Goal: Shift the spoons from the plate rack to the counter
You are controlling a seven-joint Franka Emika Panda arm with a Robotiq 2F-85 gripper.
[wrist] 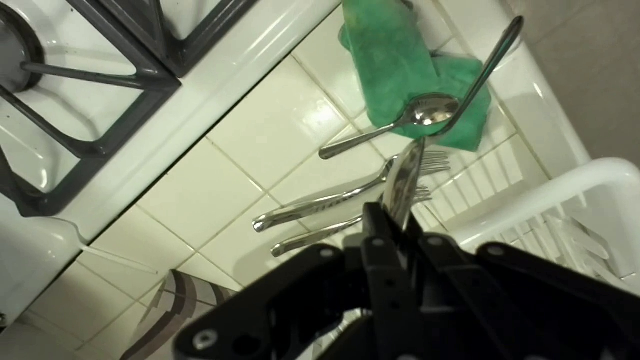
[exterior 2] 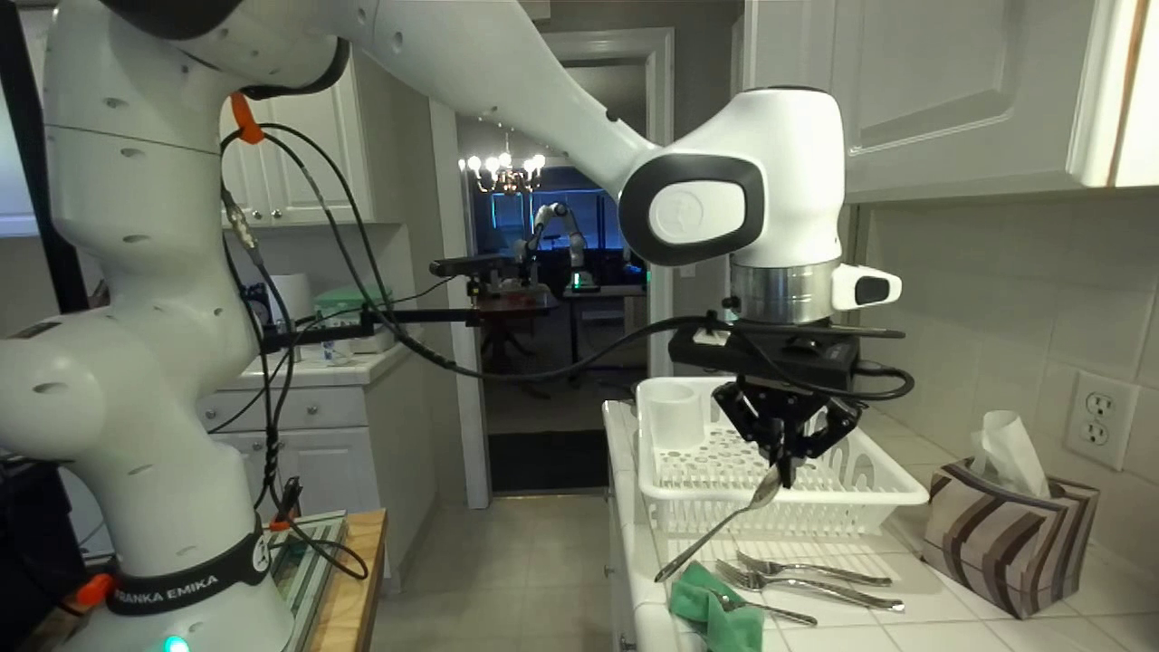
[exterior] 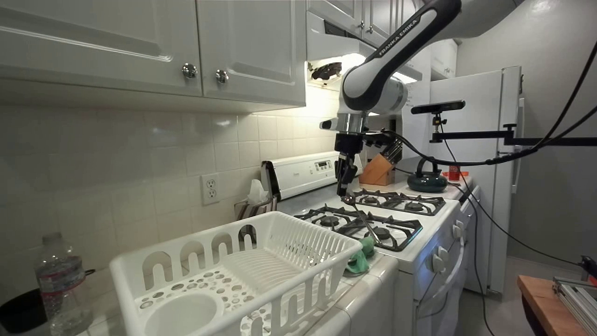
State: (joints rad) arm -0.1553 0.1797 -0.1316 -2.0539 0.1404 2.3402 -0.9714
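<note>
My gripper is shut on a silver spoon by its bowl end. The handle slopes down toward the counter's front edge; I cannot tell if its tip touches. The held spoon and the gripper show in the wrist view, and the spoon and gripper show in an exterior view. A second spoon lies on the tiled counter, its bowl on a green cloth. The white plate rack stands beside; its rim shows at the right.
Two forks lie on the counter between the cloth and the tissue box. The stove with black grates adjoins the counter. A plastic bottle stands at the rack's far end. A white cup-shaped holder is inside the rack.
</note>
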